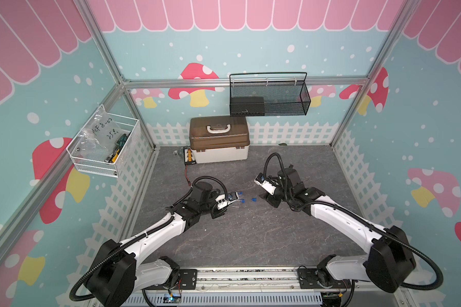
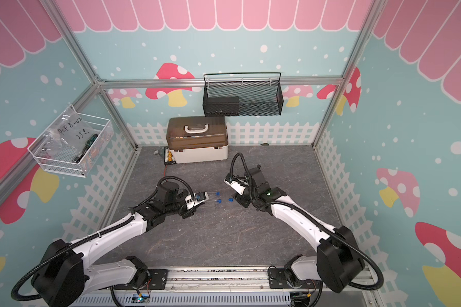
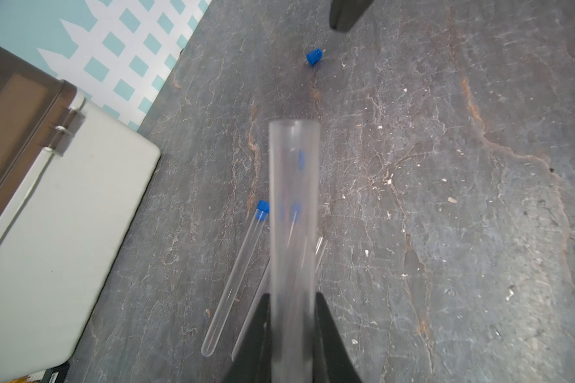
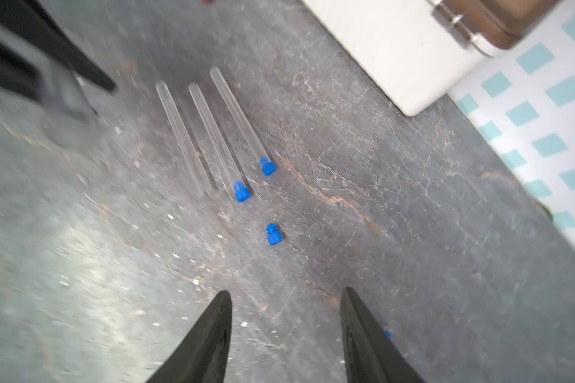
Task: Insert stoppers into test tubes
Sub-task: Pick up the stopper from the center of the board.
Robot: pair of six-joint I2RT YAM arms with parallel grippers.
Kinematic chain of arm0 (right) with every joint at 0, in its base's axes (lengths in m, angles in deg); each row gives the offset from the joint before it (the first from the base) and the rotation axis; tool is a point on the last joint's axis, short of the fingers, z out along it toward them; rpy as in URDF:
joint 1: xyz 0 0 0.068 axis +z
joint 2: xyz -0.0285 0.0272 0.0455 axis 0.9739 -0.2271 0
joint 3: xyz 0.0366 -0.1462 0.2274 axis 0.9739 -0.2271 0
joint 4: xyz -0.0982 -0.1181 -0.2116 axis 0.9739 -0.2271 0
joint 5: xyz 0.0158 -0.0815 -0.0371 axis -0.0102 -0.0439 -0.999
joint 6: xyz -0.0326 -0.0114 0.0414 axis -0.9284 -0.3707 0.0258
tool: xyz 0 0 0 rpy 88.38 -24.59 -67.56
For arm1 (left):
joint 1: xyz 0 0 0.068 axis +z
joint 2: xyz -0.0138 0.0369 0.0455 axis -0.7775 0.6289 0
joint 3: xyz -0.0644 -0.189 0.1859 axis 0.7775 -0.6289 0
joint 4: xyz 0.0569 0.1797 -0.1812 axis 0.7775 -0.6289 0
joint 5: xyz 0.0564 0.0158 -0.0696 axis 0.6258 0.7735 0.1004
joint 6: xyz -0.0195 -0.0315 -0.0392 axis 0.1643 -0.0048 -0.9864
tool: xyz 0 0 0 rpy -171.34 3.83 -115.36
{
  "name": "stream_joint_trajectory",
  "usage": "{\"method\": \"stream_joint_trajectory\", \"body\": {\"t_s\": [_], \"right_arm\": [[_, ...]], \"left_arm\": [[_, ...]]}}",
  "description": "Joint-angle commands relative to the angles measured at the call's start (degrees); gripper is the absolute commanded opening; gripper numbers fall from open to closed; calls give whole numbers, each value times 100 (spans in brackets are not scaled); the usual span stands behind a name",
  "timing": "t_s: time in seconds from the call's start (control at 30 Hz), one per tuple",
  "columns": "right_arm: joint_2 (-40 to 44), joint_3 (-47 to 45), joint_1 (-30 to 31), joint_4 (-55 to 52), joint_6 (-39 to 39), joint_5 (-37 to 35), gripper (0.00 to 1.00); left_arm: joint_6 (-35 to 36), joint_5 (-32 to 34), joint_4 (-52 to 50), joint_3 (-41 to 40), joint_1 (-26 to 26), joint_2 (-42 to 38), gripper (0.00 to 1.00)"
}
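Clear test tube (image 3: 294,205) clamped in left gripper (image 3: 292,298), blue stopper (image 3: 314,57) beyond

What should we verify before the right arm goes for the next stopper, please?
1. Left gripper shut on held tube: ok.
2. Held tube's mouth unplugged: ok.
3. Right gripper open, empty: ok.
4. Loose stopper free on table, ahead of right gripper: ok.
5. Every lying tube plugged: not ok; one bare tube among them.
6. Blue speck beside right gripper a stopper: cannot tell.
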Motion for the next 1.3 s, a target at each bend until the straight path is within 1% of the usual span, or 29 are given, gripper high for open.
{"method": "stream_joint_trajectory", "body": {"t_s": [0.0,0.13,0.27,0.37,0.53,0.67,0.7,0.83,1.0,1.27], "right_arm": [[-712,418,-89,-194,-1935,157,51],[-1433,856,-166,-510,-2385,369,50],[-1966,1264,-224,-751,-2390,720,48],[-2283,1480,-227,-952,-2385,825,45],[-2560,1583,-235,-989,-2362,921,43],[-2723,1745,-261,-1117,-2275,838,40],[-2918,1777,-263,-1156,-2254,843,39],[-3122,1897,-271,-1279,-2250,823,37],[-3267,2090,-273,-1440,-2278,800,35],[-3393,2184,-274,-1659,-2327,730,27]], "left_arm": [[-138,43,39,116,96,8,0],[-168,8,118,66,131,-37,0],[-168,-23,139,72,153,-30,0],[-152,86,123,81,165,-4,0],[-133,117,97,96,164,16,0],[-133,131,80,114,163,42,0],[-128,165,72,116,165,42,0],[-78,214,41,107,164,34,0],[-63,217,28,116,168,51,0],[-32,235,15,115,164,42,0]]}}
